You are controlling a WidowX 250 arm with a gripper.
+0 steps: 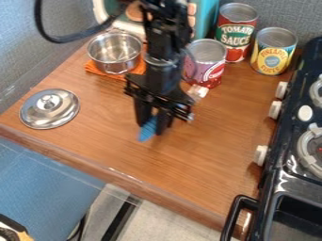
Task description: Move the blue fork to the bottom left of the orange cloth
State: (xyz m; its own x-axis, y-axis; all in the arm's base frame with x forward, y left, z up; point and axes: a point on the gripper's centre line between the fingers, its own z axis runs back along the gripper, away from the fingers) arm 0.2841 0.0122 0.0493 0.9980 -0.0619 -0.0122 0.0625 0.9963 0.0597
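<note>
Wood counter (195, 164) spreads beneath the gripper (153, 128), which, from where I stand, seems to be pinching the fork (146, 133). Carried too low, that blue end could snag the cloth (98, 69) beyond the gripper and jolt the pot (115, 56).

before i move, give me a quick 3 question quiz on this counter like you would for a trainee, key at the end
1. Which thing stands on the orange cloth?
a) a can
b) the metal pot
c) a stove knob

2. True or false: the silver lid lies on the wooden counter, off the cloth.

3. Fill in the colour: the gripper holds a ____ item between its fingers.

Key: 1 b; 2 true; 3 blue
</note>
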